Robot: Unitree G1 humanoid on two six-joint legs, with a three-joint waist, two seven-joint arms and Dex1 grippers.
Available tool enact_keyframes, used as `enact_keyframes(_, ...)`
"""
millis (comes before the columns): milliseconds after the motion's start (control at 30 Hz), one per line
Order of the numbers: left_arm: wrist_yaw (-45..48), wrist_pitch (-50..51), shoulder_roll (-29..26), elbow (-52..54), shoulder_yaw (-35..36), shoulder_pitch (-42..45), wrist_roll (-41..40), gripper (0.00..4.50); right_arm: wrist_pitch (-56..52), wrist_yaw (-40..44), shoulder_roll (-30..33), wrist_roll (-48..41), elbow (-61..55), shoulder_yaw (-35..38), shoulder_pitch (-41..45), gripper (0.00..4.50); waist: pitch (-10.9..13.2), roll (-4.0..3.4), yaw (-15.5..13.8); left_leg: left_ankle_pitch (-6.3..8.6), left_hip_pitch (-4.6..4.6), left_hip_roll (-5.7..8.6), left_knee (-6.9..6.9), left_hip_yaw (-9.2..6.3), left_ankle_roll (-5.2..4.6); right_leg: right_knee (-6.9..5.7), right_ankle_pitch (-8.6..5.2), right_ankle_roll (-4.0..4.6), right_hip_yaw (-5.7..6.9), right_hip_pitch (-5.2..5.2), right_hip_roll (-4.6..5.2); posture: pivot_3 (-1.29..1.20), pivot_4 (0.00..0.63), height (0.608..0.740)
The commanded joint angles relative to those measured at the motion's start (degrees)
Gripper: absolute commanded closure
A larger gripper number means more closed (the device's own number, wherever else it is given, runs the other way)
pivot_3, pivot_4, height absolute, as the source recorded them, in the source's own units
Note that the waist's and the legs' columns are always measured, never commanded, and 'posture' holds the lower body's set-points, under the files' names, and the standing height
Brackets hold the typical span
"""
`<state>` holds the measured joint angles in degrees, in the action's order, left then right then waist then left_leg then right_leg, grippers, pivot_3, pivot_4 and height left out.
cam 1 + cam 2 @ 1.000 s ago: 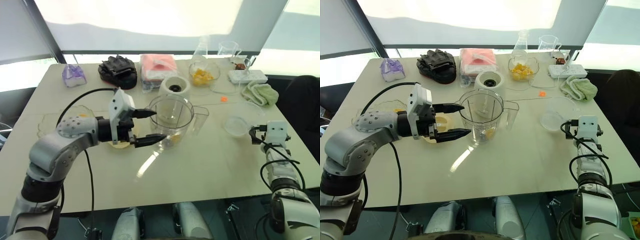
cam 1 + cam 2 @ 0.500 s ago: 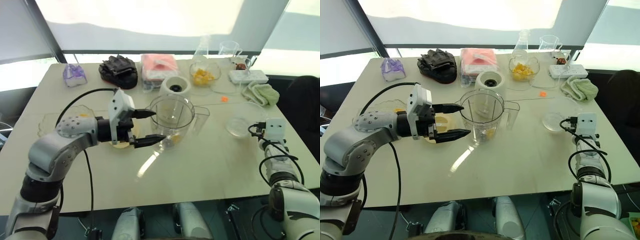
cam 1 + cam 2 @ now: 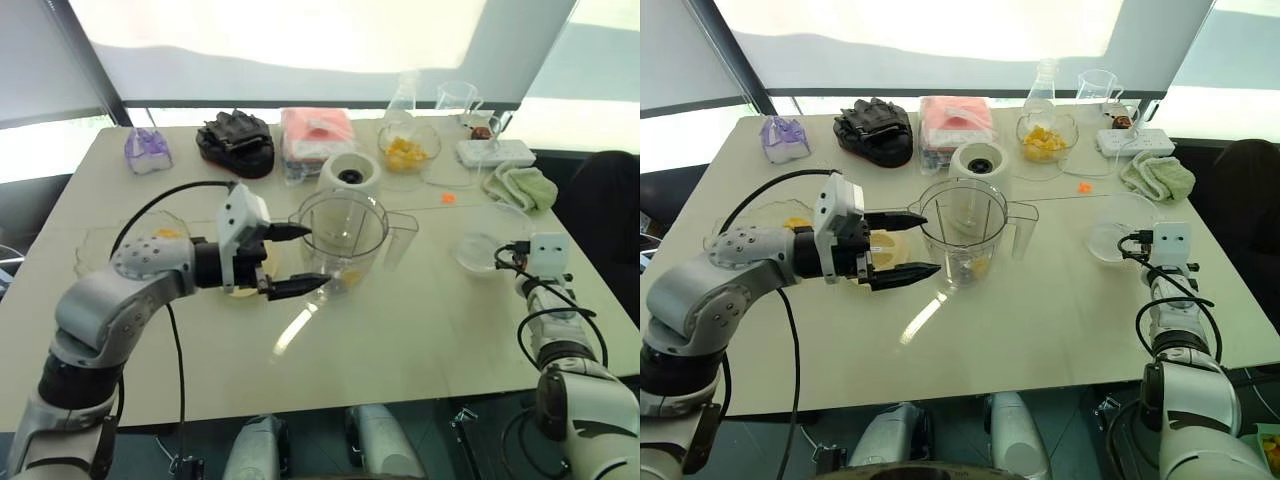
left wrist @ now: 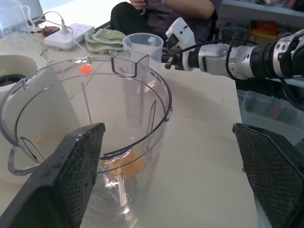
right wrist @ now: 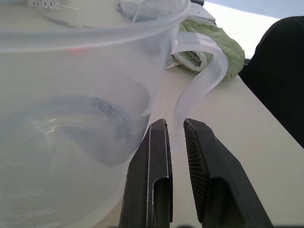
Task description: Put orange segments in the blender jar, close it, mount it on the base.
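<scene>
Broadly, the cream table carries everything, with the blender jar upright near its middle and a few orange segments lying at its bottom. Just behind the jar sits the base, its dark socket facing up, and further back a glass bowl holds more of the fruit.

The left arm reaches in from the robot's left with its forearm roughly level. The left gripper points sideways at the jar with its fingers spread wide — one by the rim, one lower against the wall, and whether either touches I cannot tell. The left wrist view looks down into the jar past the two textured pads and also catches the right arm stretched across the table toward a clear measuring cup, with a seated person behind it.

The right arm lies low and points forward. The right gripper has its jaws drawn nearly together on the cup's thin curved handle, which the right wrist view shows passing between the fingertips. That view alone gives readable writing — "500ml" moulded upside down on the cup's wall. Behind the cup lie a green cloth and a white power strip.
</scene>
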<state>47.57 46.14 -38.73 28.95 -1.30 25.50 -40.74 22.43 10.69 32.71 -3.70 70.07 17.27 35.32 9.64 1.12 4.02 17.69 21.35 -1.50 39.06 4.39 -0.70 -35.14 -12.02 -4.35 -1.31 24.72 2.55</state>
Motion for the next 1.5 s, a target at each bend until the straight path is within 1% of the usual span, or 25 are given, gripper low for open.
enact_keyframes(33, -0.2, -0.2, -0.1, 1.8, 0.2, 0.4, -0.7, 0.00, 1.5, 1.3, -0.6, -2.1, -3.5, 1.0, 0.3, 4.48, 0.0, 0.00, 0.0, 0.00, 0.00, 0.00, 0.00, 0.00, 0.00, 0.00, 0.00, 0.00, 0.00, 0.00, 0.00, 0.00, 0.150, 0.740)
enact_keyframes(233, -0.3, -0.6, 0.1, 1.6, -0.1, 0.2, -0.3, 0.00, 1.3, 1.0, -3.1, -3.5, -8.5, 1.2, -3.2, 4.48, 0.0, 0.00, -0.1, 0.00, 0.00, -0.02, -0.02, -0.02, 0.00, -0.01, 0.00, 0.00, 0.00, 0.00, -0.01, 0.00, 0.150, 0.740)
enact_keyframes(567, 0.3, -1.1, 0.4, 1.0, -0.6, 0.5, 0.2, 0.00, -1.3, -1.4, -5.1, -5.7, -16.2, 2.7, -9.3, 4.48, 0.0, -0.01, -0.1, 0.00, -0.01, -0.01, -0.03, 0.00, 0.00, -0.01, 0.00, 0.00, 0.00, 0.00, 0.01, 0.00, 0.150, 0.740)
enact_keyframes(767, 0.6, -1.1, 0.5, 1.1, -0.7, 0.3, 0.2, 0.00, -5.7, -3.4, -7.7, -9.7, -29.4, 4.9, -14.8, 4.48, 0.0, -0.03, -0.2, 0.00, 0.02, -0.02, -0.03, -0.03, 0.00, -0.01, -0.01, -0.01, -0.01, 0.01, 0.01, 0.00, 0.150, 0.740)
enact_keyframes(933, 0.6, -1.3, 0.6, 0.9, -1.1, 0.2, 0.3, 0.00, -11.0, -5.2, -10.3, -10.1, -42.2, 4.6, -21.4, 4.48, 0.0, -0.04, -0.4, 0.00, 0.04, -0.02, -0.03, -0.02, 0.01, -0.03, -0.01, -0.01, -0.02, 0.05, 0.04, 0.00, 0.150, 0.740)
enact_keyframes(1033, 0.7, -1.4, 0.8, 0.8, -1.4, 0.2, 0.4, 0.00, -12.9, -5.6, -11.0, -9.1, -45.3, 4.0, -23.5, 4.48, 0.0, -0.05, -0.4, 0.00, 0.04, -0.02, -0.03, -0.01, 0.01, -0.04, -0.01, -0.01, -0.01, 0.07, 0.03, 0.00, 0.150, 0.740)
enact_keyframes(1167, 0.9, -1.6, 0.9, 0.3, -1.8, 0.5, 0.6, 0.00, -13.4, -6.0, -10.8, -8.0, -44.5, 3.7, -23.3, 4.48, 0.0, -0.05, -0.4, 0.00, 0.03, -0.02, -0.03, 0.01, 0.00, -0.04, -0.01, 0.00, 0.01, 0.08, 0.03, 0.00, 0.150, 0.740)
enact_keyframes(1267, 1.0, -1.7, 0.9, 0.1, -2.0, 0.6, 0.9, 0.00, -13.2, -6.8, -10.4, -7.2, -42.8, 3.8, -22.2, 3.60, 0.0, -0.05, -0.4, 0.00, 0.04, -0.02, -0.03, 0.01, 0.00, -0.04, -0.01, 0.00, 0.01, 0.09, 0.03, 0.00, 0.150, 0.740)
enact_keyframes(1467, 0.9, -1.7, 1.0, 0.2, -1.9, 0.4, 1.0, 0.00, -13.0, -7.3, -9.6, -5.8, -39.9, 3.6, -20.6, 0.57, 0.0, -0.04, -0.3, 0.00, 0.05, -0.02, -0.03, 0.01, 0.00, -0.03, -0.01, 0.00, 0.00, 0.09, 0.02, 0.00, 0.150, 0.740)
enact_keyframes(1500, 0.8, -1.7, 1.0, 0.3, -1.9, 0.4, 1.0, 0.00, -12.9, -7.3, -9.5, -5.6, -39.2, 3.6, -20.2, 0.57, 0.0, -0.05, -0.2, 0.00, 0.05, -0.02, -0.03, 0.01, 0.00, -0.03, -0.01, 0.00, 0.00, 0.09, 0.02, 0.00, 0.150, 0.740)
